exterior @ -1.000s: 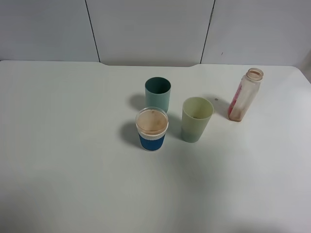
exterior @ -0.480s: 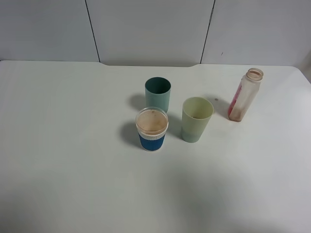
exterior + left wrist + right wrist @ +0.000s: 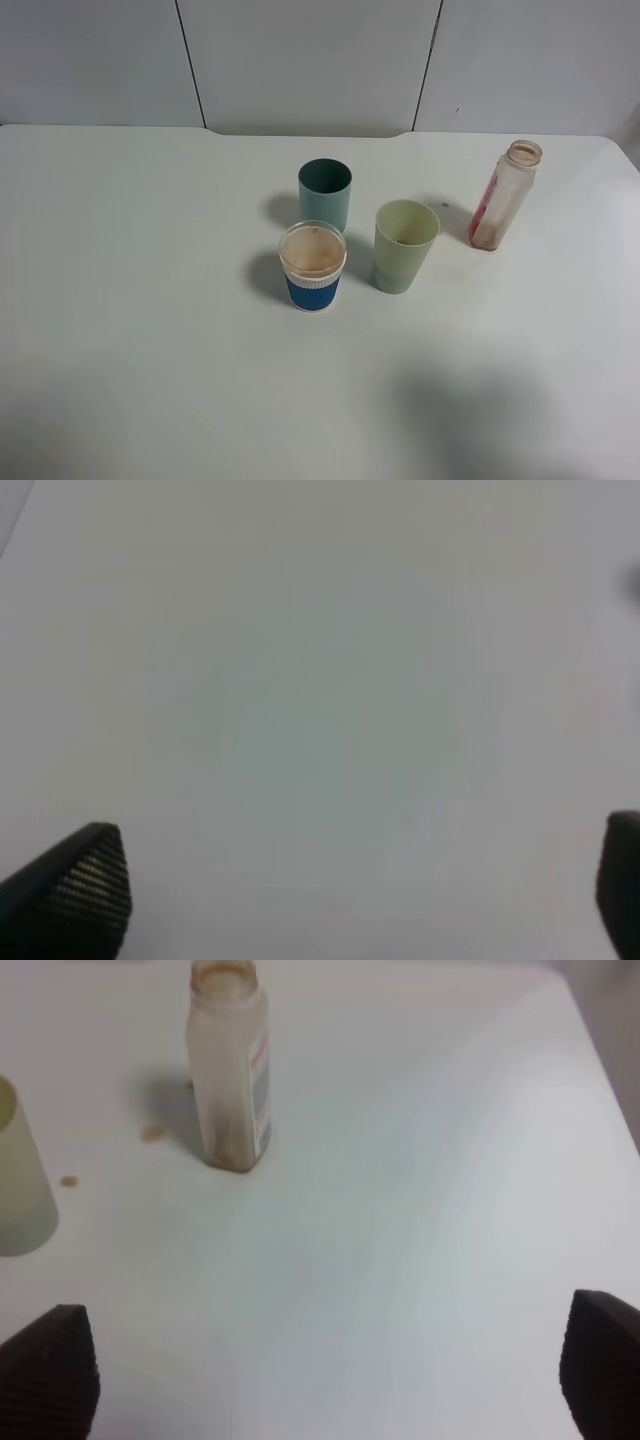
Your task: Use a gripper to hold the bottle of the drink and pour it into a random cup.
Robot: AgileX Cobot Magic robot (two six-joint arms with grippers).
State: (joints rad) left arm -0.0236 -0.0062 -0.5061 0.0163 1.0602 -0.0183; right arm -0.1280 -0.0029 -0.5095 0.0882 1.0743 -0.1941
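Looks like pre-grasp: both tools spread wide and empty, right tool [image 3: 320, 1365] facing the capless bottle [image 3: 504, 196] upright near the worktop's [image 3: 150, 350] far right corner, pale cup [image 3: 404, 246] nearby toward the middle.

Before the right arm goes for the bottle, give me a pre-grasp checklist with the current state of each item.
1. Bottle upright on the table: ok.
2. Bottle neck uncapped for pouring: ok, the opening shows in the high view.
3. Right gripper open, nothing between its fingertips: ok.
4. Gripper lined up with the bottle: not ok; in the right wrist view the bottle stands off toward one fingertip, not between them.
5. Pale yellow-green cup upright and apart from the bottle: ok.
6. Drink left in the bottle: cannot tell; only brownish residue near its base is visible.
7. Left gripper out of the way: ok, open over bare table.
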